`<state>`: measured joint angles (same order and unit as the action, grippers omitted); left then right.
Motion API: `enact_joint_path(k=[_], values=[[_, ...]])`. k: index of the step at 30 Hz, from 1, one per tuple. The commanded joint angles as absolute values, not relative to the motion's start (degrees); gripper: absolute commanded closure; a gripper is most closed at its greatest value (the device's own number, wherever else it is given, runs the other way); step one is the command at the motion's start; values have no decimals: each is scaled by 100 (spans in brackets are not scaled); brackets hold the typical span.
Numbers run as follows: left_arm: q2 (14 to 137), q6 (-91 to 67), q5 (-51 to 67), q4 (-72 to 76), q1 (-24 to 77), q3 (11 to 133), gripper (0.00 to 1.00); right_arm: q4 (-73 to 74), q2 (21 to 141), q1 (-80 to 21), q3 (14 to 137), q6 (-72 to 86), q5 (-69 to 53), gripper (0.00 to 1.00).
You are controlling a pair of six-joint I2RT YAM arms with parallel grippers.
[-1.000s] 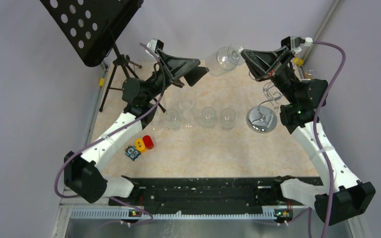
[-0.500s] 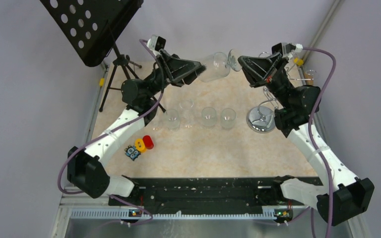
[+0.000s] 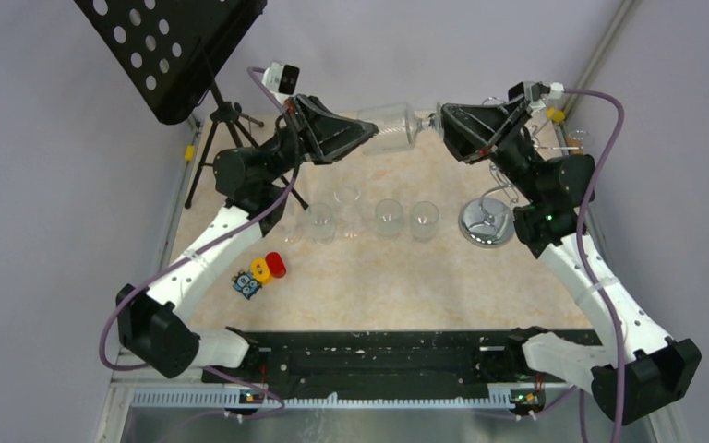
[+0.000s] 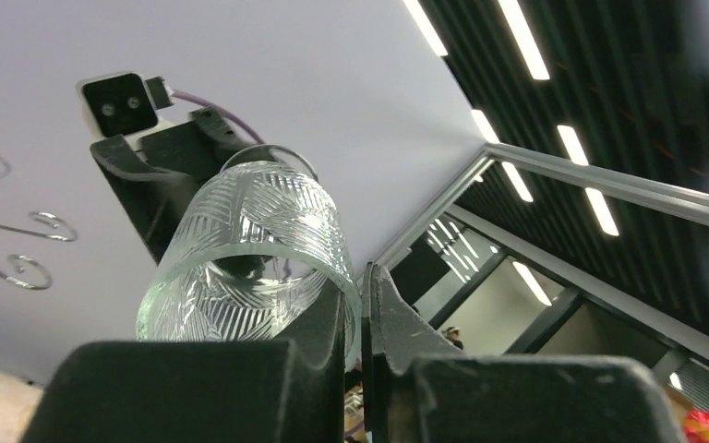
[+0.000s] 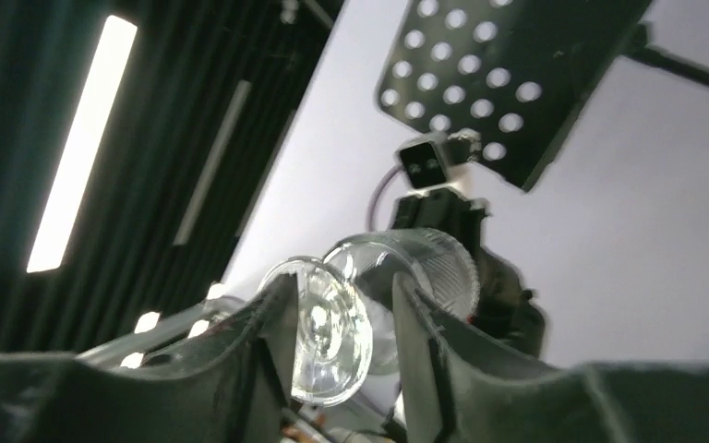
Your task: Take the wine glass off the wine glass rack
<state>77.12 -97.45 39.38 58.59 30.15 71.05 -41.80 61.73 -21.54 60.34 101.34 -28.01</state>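
Observation:
A clear cut-pattern wine glass (image 3: 392, 129) hangs on its side high over the back of the table, between my two grippers. My left gripper (image 3: 366, 132) is shut on the rim of its bowl (image 4: 249, 249), one finger inside the bowl and one outside, as the left wrist view (image 4: 362, 281) shows. My right gripper (image 3: 443, 123) is open around the glass's round foot (image 5: 332, 332); a gap shows on one side of its fingers (image 5: 342, 286). The chrome wine glass rack (image 3: 486, 221) stands at the right, below my right arm, and one of its curled arms (image 4: 18, 226), at the far right, carries a glass.
A black perforated music stand (image 3: 171, 46) on a tripod is at the back left. Several short clear tumblers (image 3: 388, 217) stand in a row mid-table. Small red, yellow and blue toy pieces (image 3: 260, 272) lie near the left arm. Walls close in the back and the right.
My left gripper moved in and closed on the bowl's rim. My right gripper, shut on the glass's base before, has opened. The glass has shifted slightly left and lies more level.

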Motion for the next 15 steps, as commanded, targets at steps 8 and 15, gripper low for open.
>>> enact_joint_path(k=[8,15], values=[[6779,-6116,3489,2278,3026,7630,100,-231,5712,-2188,7161,6350,-1416,32],[6698,-4533,3022,435,3141,7956,100,779,5414,-2189,7451,5423,-485,32]])
